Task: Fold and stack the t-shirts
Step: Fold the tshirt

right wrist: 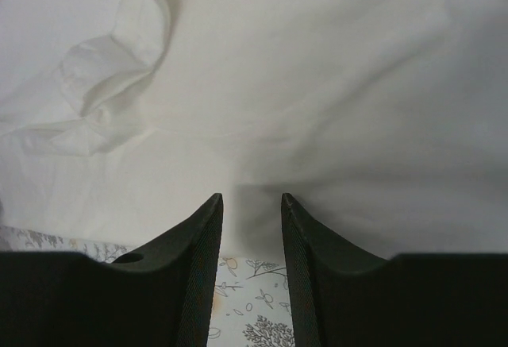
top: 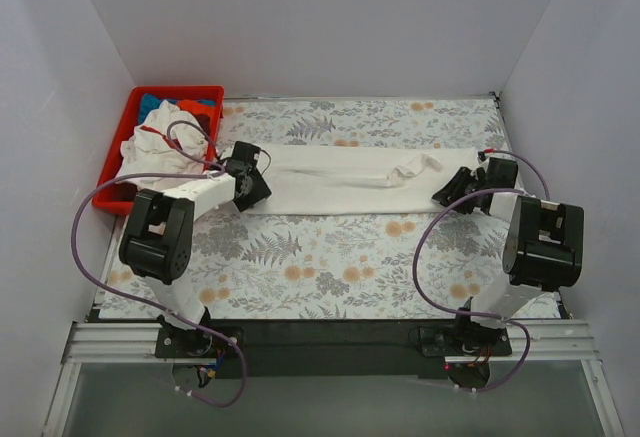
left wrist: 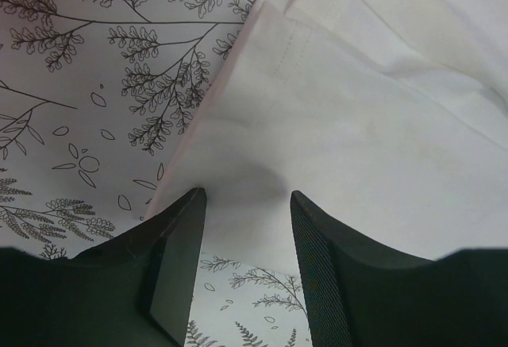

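Observation:
A white t-shirt (top: 350,179) lies folded into a long strip across the middle of the floral table covering, with a crumpled sleeve (top: 412,168) toward its right end. My left gripper (top: 258,185) sits at the strip's left end. In the left wrist view its jaws (left wrist: 247,196) stand open, with the shirt's hemmed corner (left wrist: 333,125) lying flat at the fingertips. My right gripper (top: 450,195) sits at the right end. It is open too (right wrist: 251,198), and the cloth edge (right wrist: 262,109) reaches its fingertips. More t-shirts (top: 160,137), white with red trim, blue and orange-red, are piled at the back left.
The piled shirts fill a red plastic bin (top: 113,164) at the table's back left corner. The floral table covering (top: 330,267) spreads in front of the strip. White walls close in the left, back and right sides. Purple cables loop beside both arms.

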Tool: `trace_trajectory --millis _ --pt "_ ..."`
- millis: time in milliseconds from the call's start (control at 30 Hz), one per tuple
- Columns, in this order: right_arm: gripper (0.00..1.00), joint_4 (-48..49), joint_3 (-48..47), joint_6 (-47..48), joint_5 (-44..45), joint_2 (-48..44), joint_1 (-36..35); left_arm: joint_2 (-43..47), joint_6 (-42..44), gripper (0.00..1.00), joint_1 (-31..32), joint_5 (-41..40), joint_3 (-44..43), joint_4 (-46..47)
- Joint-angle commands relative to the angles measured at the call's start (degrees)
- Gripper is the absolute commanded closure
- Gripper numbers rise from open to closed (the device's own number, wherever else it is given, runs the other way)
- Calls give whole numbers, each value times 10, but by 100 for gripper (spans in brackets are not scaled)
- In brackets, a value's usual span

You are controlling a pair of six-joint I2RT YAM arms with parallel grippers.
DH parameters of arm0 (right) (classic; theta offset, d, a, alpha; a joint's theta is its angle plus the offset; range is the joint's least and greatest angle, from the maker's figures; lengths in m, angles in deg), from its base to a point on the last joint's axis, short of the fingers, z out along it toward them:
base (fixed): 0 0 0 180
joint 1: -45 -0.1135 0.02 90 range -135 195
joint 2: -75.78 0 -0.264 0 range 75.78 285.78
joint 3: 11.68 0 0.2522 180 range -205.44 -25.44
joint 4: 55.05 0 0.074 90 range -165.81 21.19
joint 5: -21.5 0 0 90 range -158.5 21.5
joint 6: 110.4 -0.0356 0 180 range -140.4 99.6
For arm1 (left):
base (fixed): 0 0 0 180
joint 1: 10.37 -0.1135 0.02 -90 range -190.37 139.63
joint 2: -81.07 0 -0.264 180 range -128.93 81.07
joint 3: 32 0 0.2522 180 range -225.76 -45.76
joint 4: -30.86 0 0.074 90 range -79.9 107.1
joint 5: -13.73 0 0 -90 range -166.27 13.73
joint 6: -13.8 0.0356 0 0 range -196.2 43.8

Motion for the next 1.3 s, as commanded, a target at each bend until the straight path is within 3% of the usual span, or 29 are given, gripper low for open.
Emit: trace_trajectory --millis 0,167,300,500,633,933,1200,1267 --pt "58 8 23 13 -10 11 25 -7 -26 54 -13 -7 42 -29" --pt "58 -57 34 41 3 -10 29 64 -37 55 -52 6 132 -51" --pt "58 -95 28 60 17 -71 6 136 -27 54 -60 -30 186 -75" --pt "58 -115 2 50 9 -127 -44 205 -16 46 -60 -42 186 -91" --pt "57 -106 -26 32 -1 -126 -61 225 -13 39 -40 -34 141 -98" --pt "51 -48 -42 -12 9 -95 -68 62 -134 38 149 43 -101 -95" --pt "51 -23 -26 -11 1 -89 -67 -146 -169 47 238 65 -340 -54" --pt "51 -19 -21 -9 0 -88 -67 -170 -178 47 246 63 -363 -39"
